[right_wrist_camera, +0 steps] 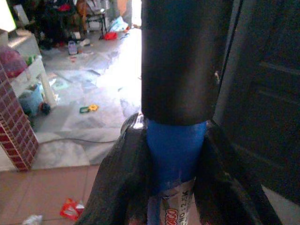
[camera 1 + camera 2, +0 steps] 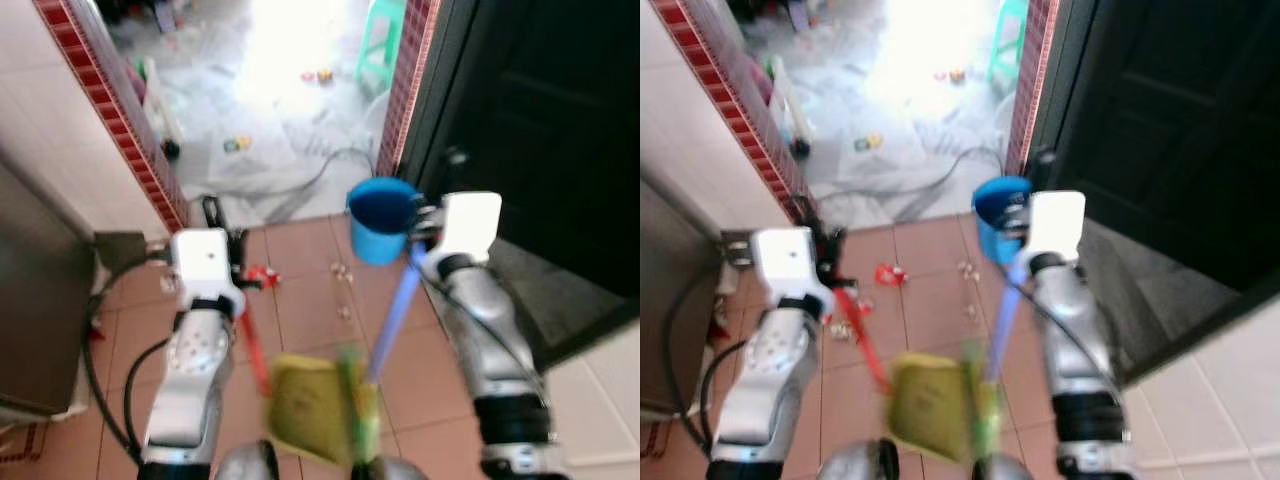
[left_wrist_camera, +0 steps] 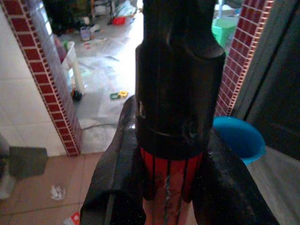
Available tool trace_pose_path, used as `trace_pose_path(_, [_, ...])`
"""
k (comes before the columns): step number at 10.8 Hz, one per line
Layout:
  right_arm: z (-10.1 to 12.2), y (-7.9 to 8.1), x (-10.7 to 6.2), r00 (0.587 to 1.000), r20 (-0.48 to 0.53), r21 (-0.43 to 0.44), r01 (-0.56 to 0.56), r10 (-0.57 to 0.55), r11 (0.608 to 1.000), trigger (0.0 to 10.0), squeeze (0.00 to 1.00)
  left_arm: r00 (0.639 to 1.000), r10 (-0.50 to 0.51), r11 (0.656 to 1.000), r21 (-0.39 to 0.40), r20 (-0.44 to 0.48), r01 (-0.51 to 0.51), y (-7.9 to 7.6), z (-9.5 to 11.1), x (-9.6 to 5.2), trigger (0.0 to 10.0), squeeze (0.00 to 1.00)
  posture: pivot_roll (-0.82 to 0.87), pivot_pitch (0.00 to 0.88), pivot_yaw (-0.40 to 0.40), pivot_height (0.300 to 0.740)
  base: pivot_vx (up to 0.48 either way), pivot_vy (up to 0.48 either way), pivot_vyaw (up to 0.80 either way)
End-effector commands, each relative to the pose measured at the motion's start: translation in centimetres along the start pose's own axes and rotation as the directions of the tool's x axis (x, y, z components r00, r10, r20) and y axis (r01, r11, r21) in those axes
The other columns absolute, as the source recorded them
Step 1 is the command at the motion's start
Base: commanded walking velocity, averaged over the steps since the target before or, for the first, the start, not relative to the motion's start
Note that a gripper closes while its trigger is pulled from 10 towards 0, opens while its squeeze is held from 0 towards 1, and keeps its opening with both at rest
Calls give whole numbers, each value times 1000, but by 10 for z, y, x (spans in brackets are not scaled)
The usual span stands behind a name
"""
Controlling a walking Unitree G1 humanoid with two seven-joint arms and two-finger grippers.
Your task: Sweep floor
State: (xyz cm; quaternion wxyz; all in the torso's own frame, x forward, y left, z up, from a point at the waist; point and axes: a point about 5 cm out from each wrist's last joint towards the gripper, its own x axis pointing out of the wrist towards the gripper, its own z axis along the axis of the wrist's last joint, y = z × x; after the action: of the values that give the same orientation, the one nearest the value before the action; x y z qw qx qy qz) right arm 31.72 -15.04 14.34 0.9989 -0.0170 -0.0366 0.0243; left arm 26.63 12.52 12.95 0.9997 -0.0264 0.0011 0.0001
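Note:
My left gripper [image 3: 168,187] is shut on the red handle [image 2: 255,345] of a yellow-green dustpan [image 2: 303,397], which hangs low between my arms. My right gripper [image 1: 174,187] is shut on the blue handle [image 2: 392,315] of a broom whose green head [image 2: 355,410] sits beside the dustpan. Both handles slant down and inward, blurred. Litter lies on the terracotta tiles ahead: a red wrapper [image 2: 262,275] near the left wrist, and small white scraps [image 2: 343,270] further right.
A blue bucket [image 2: 383,215] stands by the doorway, just beyond my right wrist. A dark door [image 2: 540,120] fills the right side. A grey appliance [image 2: 30,300] stands at the left. Past the brick-tiled door posts [image 2: 110,90], a cable [image 2: 300,185] and toys lie on a bright floor.

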Motion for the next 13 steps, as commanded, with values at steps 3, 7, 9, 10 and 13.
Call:
trace_pose_path(3, [14, 6, 2, 998, 64, -2, -21, 21, 1000, 10000, 0, 997, 38, 999, 6, 66, -38, 7, 16, 5, 10000, 0, -33, 132, 53, 740, 324, 0, 0])
trace_pose_path(7, [18, 8, 4, 996, 86, -1, -22, 22, 1000, 10000, 0, 993, 66, 998, -6, 102, -66, 9, 25, 10, 10000, 0, -39, 139, 58, 740, 357, 316, 0])
trace_pose_path(9, [15, 8, 3, 997, 78, -8, -24, 24, 1000, 10000, 0, 987, 111, 994, -4, 119, -112, 13, 30, 11, 10000, 0, -46, 136, 60, 740, 352, 326, 0])
trace_pose_path(10, [15, 7, 3, 997, 78, -6, -24, 25, 1000, 10000, 0, 982, 130, 991, 1, 134, -131, 15, 33, 13, 10000, 0, -47, 135, 59, 740, 352, 326, 0])
trace_pose_path(13, [13, 8, 2, 997, 68, -13, -31, 32, 999, 10000, 0, 980, 133, 991, 6, 146, -135, 16, 36, 16, 10000, 0, -44, 135, 52, 740, 319, 215, 0])
